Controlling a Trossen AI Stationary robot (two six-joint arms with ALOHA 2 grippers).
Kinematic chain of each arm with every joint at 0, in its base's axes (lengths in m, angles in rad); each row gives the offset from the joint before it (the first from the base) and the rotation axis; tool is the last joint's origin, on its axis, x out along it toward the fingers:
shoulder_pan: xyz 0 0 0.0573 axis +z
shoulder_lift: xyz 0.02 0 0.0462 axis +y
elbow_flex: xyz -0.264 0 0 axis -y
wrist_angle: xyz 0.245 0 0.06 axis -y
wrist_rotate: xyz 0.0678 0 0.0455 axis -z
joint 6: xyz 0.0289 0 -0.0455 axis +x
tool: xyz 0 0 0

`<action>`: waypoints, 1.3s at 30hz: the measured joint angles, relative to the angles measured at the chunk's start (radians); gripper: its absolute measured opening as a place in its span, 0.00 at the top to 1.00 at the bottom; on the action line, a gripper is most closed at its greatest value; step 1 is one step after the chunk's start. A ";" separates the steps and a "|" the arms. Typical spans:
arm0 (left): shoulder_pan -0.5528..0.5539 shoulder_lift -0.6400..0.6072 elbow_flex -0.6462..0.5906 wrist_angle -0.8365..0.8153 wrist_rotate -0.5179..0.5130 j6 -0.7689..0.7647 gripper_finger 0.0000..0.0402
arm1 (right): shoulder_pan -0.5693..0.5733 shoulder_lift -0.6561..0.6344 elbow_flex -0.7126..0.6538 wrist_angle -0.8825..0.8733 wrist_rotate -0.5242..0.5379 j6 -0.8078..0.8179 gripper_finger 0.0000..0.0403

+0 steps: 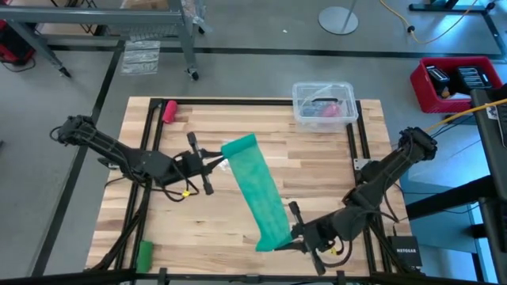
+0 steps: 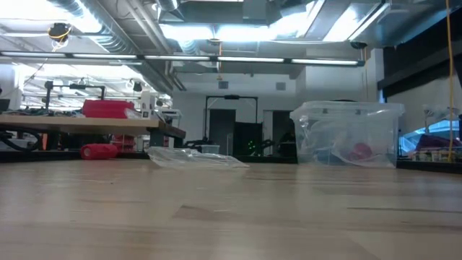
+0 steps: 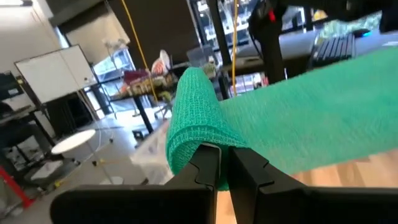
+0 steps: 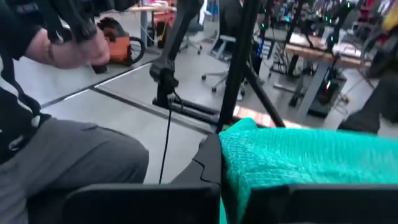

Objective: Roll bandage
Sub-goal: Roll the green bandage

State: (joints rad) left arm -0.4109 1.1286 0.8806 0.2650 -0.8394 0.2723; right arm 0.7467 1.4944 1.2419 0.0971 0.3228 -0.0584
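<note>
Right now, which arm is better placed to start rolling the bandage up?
Probably the left. Its hand is shut on the far end of the bandage, where the cloth already curls over. The right hand is shut on the near end, holding it out.

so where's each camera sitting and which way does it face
High view: overhead, looking down on the wooden table; both arms show, left gripper and right gripper pinching the teal-green stretchy cloth bandage.
Low view: table height, facing the room; no arm shows.
Left wrist: past its fingers, bandage end.
Right wrist: bandage, person behind.
Shared: clear plastic bin.
</note>
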 joint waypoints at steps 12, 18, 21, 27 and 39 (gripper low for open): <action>0.001 0.133 0.000 -0.020 -0.002 -0.054 0.97 | 0.000 0.000 0.107 0.003 -0.011 -0.086 1.00; -0.013 0.210 0.000 -0.020 0.027 -0.126 0.97 | -0.002 0.000 0.181 0.001 0.025 -0.190 1.00; -0.033 0.250 0.000 -0.020 0.052 -0.151 0.97 | -0.024 0.000 0.228 -0.017 0.065 -0.246 1.00; -0.096 0.315 0.000 0.009 0.059 -0.187 0.97 | -0.107 0.000 0.323 -0.114 0.120 -0.269 0.99; -0.211 0.374 0.000 0.122 0.134 -0.218 0.97 | -0.398 0.000 0.377 -0.216 0.136 -0.260 0.99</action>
State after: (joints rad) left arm -0.6223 1.5023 0.8809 0.3871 -0.7050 0.0543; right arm 0.3484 1.4948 1.6192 -0.1187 0.4585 -0.3179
